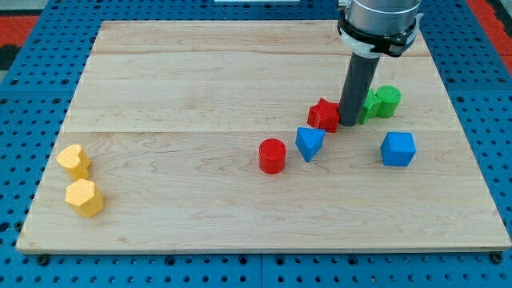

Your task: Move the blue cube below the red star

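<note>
The blue cube lies at the view's right, below and to the right of the red star. My tip stands on the board just right of the red star, close to touching it, and up and to the left of the blue cube. The rod hides part of a green block behind it.
A blue triangular block and a red cylinder lie below-left of the red star. Two green blocks sit right of the rod. A yellow heart and a yellow hexagon lie at the left edge of the wooden board.
</note>
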### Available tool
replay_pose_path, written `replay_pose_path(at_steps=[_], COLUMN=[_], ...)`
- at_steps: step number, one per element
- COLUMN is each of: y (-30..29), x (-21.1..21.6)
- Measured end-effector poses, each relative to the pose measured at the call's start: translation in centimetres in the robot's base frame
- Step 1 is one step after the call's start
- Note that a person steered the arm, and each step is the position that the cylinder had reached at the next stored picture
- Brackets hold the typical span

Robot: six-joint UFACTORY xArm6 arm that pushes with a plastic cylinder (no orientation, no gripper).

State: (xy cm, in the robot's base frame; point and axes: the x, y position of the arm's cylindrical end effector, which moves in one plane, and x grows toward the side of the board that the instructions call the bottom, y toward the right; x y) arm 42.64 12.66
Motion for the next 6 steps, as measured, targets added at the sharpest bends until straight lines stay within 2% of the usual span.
replay_pose_path(at_steps=[1, 2, 3, 4, 5, 6], y=[-1.2, 2.2, 10.3, 12.1, 9.7, -2.0], x=[0.2, 1.1, 0.8, 3.9, 7.1, 6.9])
